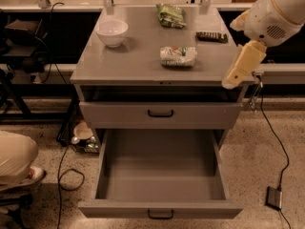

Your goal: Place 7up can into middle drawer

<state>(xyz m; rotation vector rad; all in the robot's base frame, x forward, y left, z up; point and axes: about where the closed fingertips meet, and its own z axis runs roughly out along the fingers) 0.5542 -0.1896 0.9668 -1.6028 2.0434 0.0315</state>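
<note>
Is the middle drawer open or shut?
Open: the middle drawer is pulled out, its tray empty. The end effector hangs by the countertop's right edge.

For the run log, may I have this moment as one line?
7up can: on cabinet top | middle drawer: open, empty | pincer: beside top's right edge

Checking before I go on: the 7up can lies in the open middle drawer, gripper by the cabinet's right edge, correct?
No. The camera view shows the 7up can lying on the cabinet top, not in the open middle drawer. The gripper is by the cabinet's right edge, as you say.
</note>
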